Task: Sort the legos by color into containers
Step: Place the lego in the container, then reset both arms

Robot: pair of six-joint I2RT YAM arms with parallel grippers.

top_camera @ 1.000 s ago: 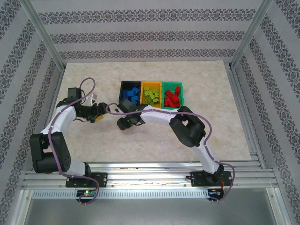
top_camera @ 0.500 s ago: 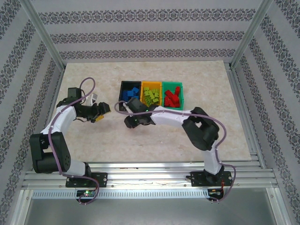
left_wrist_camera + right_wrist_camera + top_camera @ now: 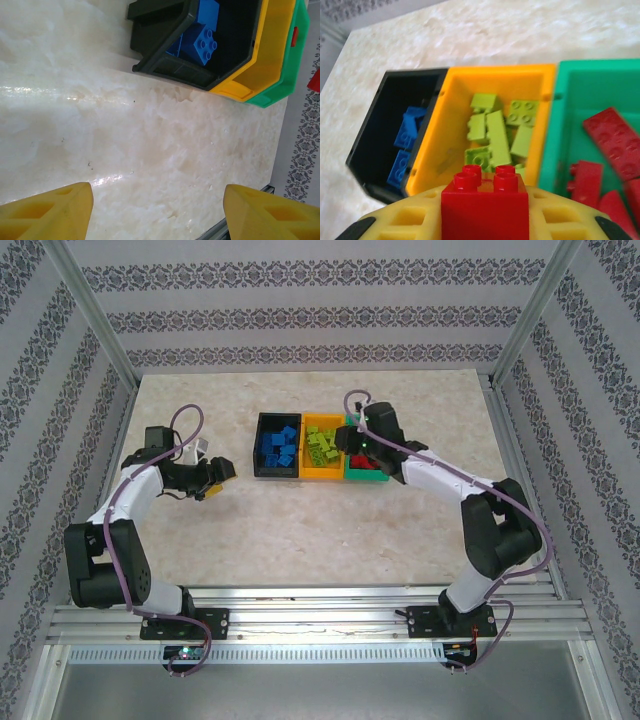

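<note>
Looks nearly finished: blue legos (image 3: 402, 167) in the black bin (image 3: 385, 115), lime ones (image 3: 497, 130) in the orange-yellow bin (image 3: 440, 130), red ones (image 3: 612, 140) in the green bin (image 3: 580, 95), a seemingly last red brick (image 3: 485, 210) clamped in the right fingers (image 3: 407, 217) above them, left fingers (image 3: 50, 212) part-open and empty.

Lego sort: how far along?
Done: blue bricks in black bin, lime bricks in orange-yellow bin, red bricks in green bin. In hand: right gripper shut on a red brick over the bins; left gripper open, empty. Remaining: release it into the green bin.
</note>
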